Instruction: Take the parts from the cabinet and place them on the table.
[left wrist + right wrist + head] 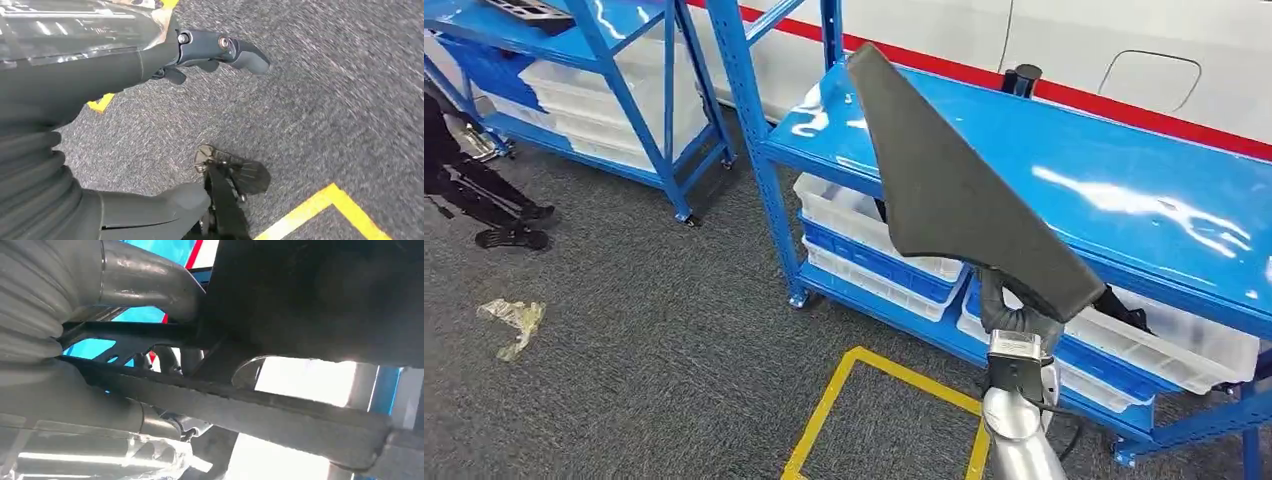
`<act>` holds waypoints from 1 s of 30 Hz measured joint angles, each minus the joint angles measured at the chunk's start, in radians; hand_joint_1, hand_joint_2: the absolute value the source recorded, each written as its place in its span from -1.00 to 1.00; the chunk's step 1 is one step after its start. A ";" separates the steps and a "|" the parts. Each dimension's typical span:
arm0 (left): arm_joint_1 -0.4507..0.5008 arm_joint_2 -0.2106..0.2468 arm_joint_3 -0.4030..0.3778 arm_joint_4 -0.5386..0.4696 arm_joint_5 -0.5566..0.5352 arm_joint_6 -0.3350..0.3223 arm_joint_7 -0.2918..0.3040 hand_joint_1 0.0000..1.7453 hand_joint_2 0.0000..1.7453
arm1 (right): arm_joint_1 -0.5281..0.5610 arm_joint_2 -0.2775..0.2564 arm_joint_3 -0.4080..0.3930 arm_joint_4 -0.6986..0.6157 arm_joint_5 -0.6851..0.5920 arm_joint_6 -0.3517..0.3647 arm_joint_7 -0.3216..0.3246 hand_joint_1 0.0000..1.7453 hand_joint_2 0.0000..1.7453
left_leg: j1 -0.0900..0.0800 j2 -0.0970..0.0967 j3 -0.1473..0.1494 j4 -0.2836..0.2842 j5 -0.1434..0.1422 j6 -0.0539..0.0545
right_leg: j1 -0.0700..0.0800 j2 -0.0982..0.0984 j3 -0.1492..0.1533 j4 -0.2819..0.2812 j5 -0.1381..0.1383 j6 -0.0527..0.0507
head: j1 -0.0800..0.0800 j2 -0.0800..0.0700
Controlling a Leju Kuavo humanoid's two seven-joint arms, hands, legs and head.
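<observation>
1. Dark grey wedge-shaped part [949,185] held up in the air in front of the blue shelf top [1124,170], tilted, narrow tip upward.
2. Right hand [1014,312] gripping the part's lower wide end from beneath, fingers wrapped on it.
3. Left hand [150,125] hanging over grey carpet [654,340], fingers apart, holding nothing.
4. White bins [864,240] stacked on the blue rack's lower level.
5. Yellow floor tape [844,385] marking a square on the carpet; crumpled plastic scrap [514,322] lying well apart to the left.
6. White wall with red stripe [1124,95] behind the rack.

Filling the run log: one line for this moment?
right hand: holds dark part over blue shelf | left hand: empty, over carpet
</observation>
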 joint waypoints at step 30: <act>-0.011 -0.041 0.000 0.006 0.006 0.059 -0.019 -1.00 1.00 | 0.009 -0.053 -0.002 0.075 -0.124 -0.010 -0.077 1.00 1.00 | -0.005 -0.027 -0.053 0.078 -0.022 0.012 | 0.008 -0.004 -0.013 0.014 -0.002 -0.005 | -0.003 0.000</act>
